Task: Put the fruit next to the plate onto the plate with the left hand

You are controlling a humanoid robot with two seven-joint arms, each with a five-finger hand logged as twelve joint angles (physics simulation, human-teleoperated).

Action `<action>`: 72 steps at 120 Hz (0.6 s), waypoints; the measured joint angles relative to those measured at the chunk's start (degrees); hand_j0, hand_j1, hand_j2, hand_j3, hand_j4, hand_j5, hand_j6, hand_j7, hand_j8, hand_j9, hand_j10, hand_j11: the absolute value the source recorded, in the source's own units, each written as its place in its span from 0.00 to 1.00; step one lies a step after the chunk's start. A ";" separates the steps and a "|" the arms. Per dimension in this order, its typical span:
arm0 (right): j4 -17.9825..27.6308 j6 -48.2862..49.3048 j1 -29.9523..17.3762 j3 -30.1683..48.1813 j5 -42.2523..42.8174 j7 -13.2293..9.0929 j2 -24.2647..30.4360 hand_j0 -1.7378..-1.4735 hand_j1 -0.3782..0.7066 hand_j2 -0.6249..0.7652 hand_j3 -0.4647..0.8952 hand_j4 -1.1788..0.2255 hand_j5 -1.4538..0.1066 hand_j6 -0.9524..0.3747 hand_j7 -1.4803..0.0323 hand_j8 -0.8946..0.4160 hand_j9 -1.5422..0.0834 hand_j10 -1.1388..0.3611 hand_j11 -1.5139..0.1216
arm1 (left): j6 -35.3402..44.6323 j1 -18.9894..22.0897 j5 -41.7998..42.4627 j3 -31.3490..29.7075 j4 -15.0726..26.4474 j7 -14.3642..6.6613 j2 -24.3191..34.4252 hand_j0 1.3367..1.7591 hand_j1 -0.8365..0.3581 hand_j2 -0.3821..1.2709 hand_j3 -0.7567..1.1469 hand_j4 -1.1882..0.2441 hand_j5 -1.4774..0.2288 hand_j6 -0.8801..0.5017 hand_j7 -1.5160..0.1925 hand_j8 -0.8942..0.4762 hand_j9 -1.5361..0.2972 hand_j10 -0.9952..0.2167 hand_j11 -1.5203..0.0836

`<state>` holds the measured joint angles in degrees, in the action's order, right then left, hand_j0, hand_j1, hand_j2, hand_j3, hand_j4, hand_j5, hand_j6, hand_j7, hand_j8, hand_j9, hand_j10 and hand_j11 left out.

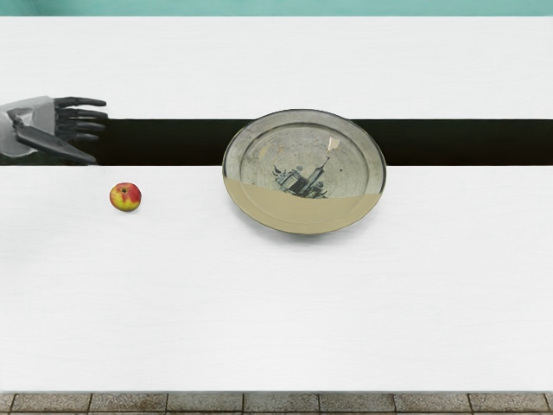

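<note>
Head view: 1 plate (259, 151) on white table (276, 303). 1 apple (125, 197) left of plate, well apart, only tabletop between. Left hand (62, 125) farther left of plate, above apple, fingers spread, holding nothing.

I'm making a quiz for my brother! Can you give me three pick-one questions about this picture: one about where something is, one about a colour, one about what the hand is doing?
1. Where is the apple, compared with the plate?
A) on it
B) left of it, on the table
C) behind it

2. What colour is the apple?
A) red and yellow
B) green
C) purple

3. What are the left hand's fingers doing?
A) gripping the apple
B) pressing the plate
C) spread, holding nothing

Answers: 1 B, it lies clear of the plate's left rim. 2 A, red skin, yellow patch. 3 C, the hand touches nothing.
</note>
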<state>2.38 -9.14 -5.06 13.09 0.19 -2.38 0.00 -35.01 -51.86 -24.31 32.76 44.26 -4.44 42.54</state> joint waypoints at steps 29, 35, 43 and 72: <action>-0.08 0.00 0.13 -0.06 -0.04 0.01 0.00 0.30 0.06 0.45 0.34 0.82 0.90 0.69 0.95 0.66 0.92 0.74 0.90 | 0.00 -0.67 -0.07 1.30 0.55 0.04 -0.12 0.76 0.75 0.26 0.40 0.66 0.68 0.46 0.70 0.47 0.66 0.62 0.75; -0.08 0.00 0.13 -0.07 -0.03 0.01 0.00 0.30 0.06 0.45 0.34 0.82 0.90 0.69 0.95 0.66 0.92 0.74 0.90 | 0.00 -0.74 -0.04 1.33 0.69 0.04 0.03 0.76 0.75 0.26 0.40 0.66 0.68 0.46 0.70 0.47 0.66 0.62 0.75; -0.09 0.00 0.14 -0.07 -0.02 0.01 0.00 0.30 0.06 0.45 0.34 0.82 0.90 0.69 0.95 0.66 0.92 0.74 0.90 | 0.00 -1.25 0.03 1.27 2.37 -0.04 2.83 0.76 0.75 0.26 0.40 0.66 0.68 0.46 0.70 0.47 0.66 0.62 0.75; -0.09 0.00 0.14 -0.08 -0.01 0.00 0.00 0.30 0.06 0.45 0.34 0.82 0.90 0.69 0.95 0.66 0.92 0.74 0.90 | 0.01 -23.19 8.77 -16.95 18.88 -0.52 17.63 0.76 0.75 0.26 0.40 0.66 0.68 0.46 0.70 0.47 0.66 0.62 0.75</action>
<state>2.29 -9.14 -4.92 13.01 0.18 -2.37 0.00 -35.00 -75.05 -15.54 15.81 63.14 -4.96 60.16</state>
